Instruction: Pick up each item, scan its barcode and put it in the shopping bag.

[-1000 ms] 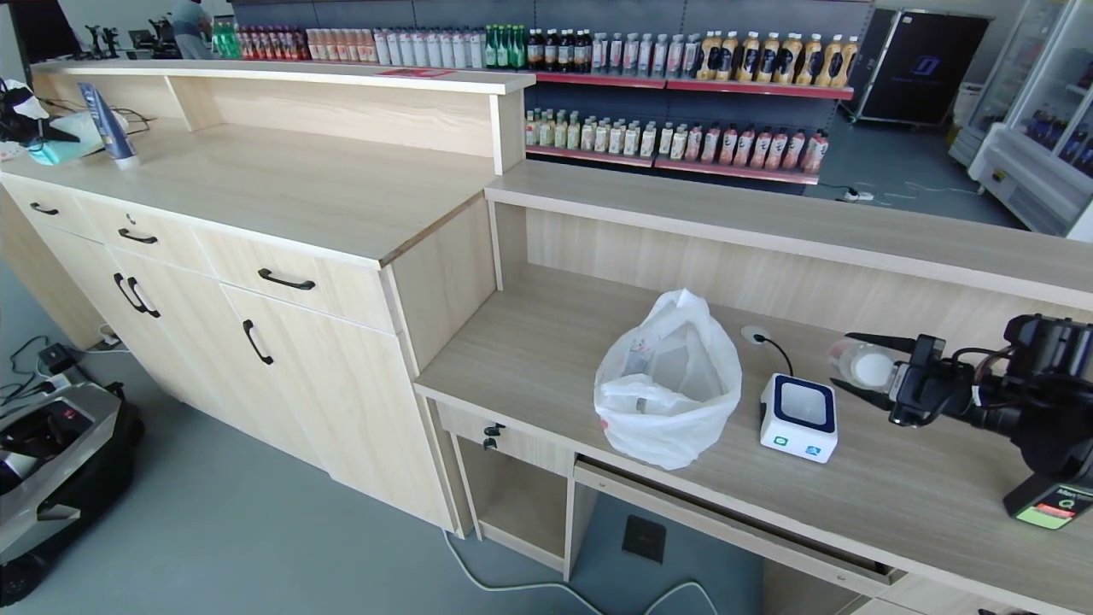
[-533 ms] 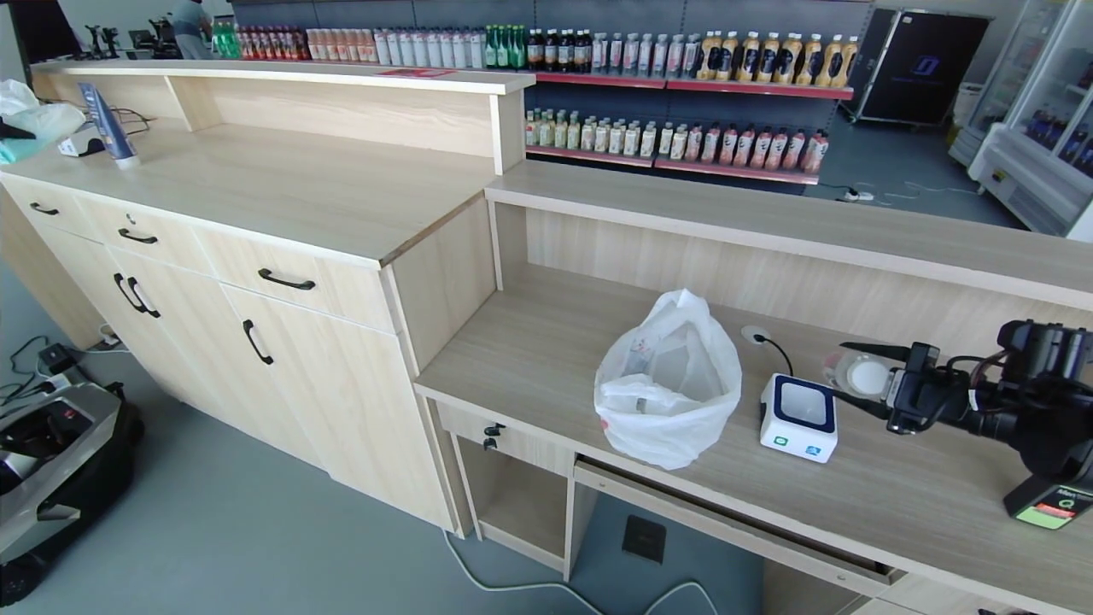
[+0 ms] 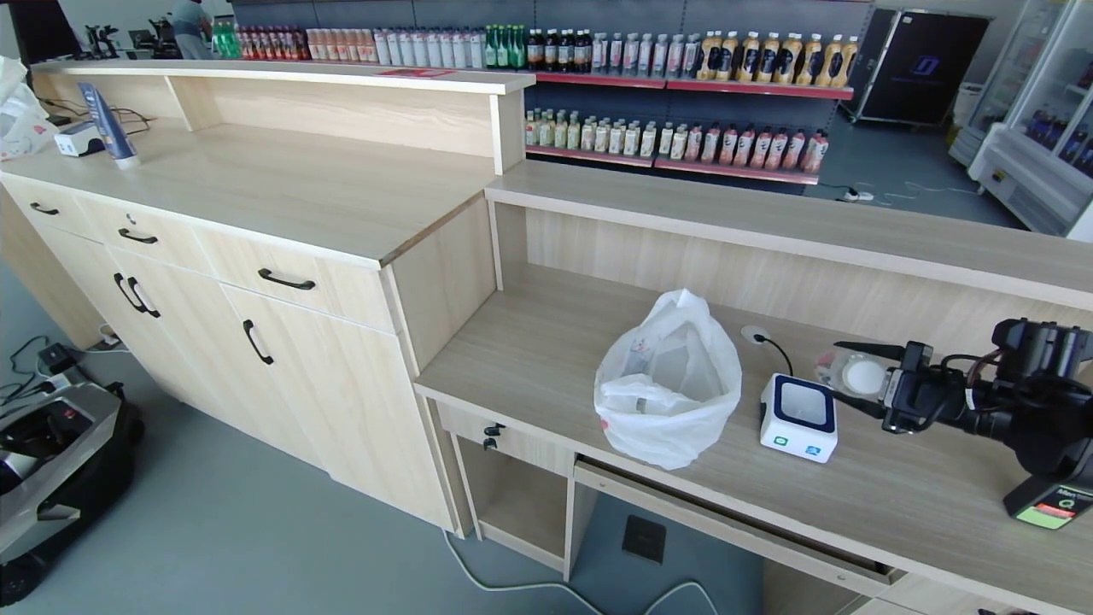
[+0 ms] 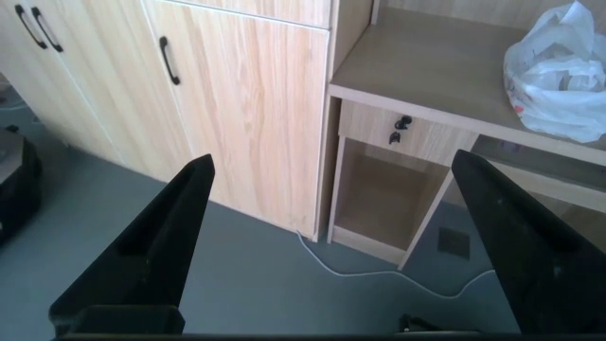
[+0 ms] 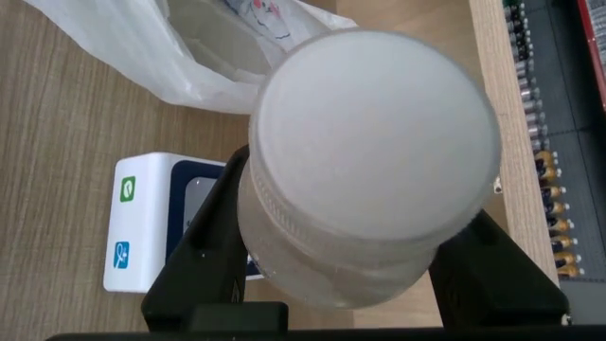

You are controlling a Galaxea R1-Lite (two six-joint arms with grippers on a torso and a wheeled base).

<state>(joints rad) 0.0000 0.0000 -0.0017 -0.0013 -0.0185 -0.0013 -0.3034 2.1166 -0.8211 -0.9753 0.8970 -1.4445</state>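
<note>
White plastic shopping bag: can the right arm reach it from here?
Probably yes: the right gripper, holding a white-lidded jar, hangs by the low white scanner next to the open-topped bag.

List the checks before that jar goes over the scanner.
1. Right gripper shut firmly on the jar: ok.
2. Jar's barcode turned toward the scanner: cannot tell.
3. Jar above the scanner window: not ok, it is held beside it.
4. Shopping bag upright with its mouth open: ok.
5. Left gripper clear of the desk: ok, open over the floor.
</note>
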